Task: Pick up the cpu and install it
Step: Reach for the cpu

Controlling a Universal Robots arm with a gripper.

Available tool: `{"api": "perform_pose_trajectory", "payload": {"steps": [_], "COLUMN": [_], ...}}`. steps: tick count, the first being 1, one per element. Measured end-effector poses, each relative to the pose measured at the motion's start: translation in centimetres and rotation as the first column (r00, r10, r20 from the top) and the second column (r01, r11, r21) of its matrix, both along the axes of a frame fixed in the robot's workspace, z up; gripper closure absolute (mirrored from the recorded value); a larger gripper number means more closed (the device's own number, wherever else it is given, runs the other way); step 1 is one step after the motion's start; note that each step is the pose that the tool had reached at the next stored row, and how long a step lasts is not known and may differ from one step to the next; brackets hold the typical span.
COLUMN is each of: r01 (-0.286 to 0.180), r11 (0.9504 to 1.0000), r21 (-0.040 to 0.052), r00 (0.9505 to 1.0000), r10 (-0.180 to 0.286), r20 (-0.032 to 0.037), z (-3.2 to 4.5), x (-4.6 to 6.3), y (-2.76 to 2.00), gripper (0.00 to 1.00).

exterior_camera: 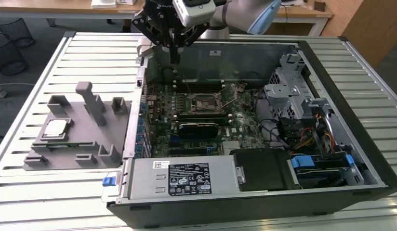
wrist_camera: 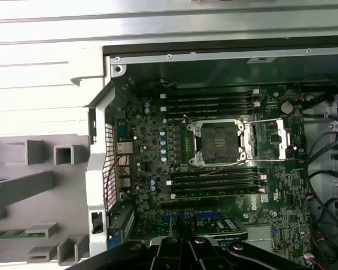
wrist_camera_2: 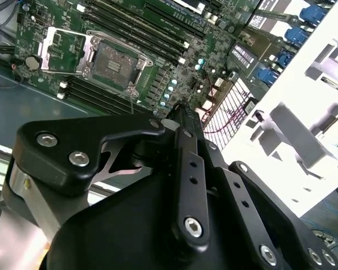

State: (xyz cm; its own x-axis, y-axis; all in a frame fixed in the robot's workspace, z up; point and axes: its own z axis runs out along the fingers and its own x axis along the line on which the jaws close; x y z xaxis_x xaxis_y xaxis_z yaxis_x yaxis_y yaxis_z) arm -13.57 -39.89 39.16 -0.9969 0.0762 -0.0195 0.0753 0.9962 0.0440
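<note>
The cpu [exterior_camera: 55, 128], a small square chip with a silver top, lies flat in a recess of the grey tray [exterior_camera: 89, 120] on the exterior view's left. My gripper [exterior_camera: 175, 58] hangs over the back left corner of the open computer case, well away from the chip, fingers together and pointing down with nothing in them. Its dark linkage and fingertips [wrist_camera_2: 179, 108] show in both wrist views [wrist_camera: 186, 228]. The black socket [wrist_camera: 217, 143] on the green motherboard stands open, its metal load plate [wrist_camera: 267, 139] folded back beside it.
The case [exterior_camera: 352, 120] lies on a white slatted table [exterior_camera: 31, 192]. Inside it are memory slots [wrist_camera: 214, 101], a drive cage with cables [exterior_camera: 301, 110] and a power supply [exterior_camera: 185, 178]. The tray's upright blocks [exterior_camera: 89, 98] stand between chip and case.
</note>
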Motion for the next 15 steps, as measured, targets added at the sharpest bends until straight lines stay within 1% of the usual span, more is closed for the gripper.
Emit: {"api": "perform_pose_trajectory", "payload": {"steps": [15], "r01": [0.0], "r11": [1.0], "r21": [0.0], "r00": [1.0], "r10": [0.0], "r20": [-0.0019], "z": [-0.11], "x": [-0.85], "y": [0.0], "gripper": [0.89]}}
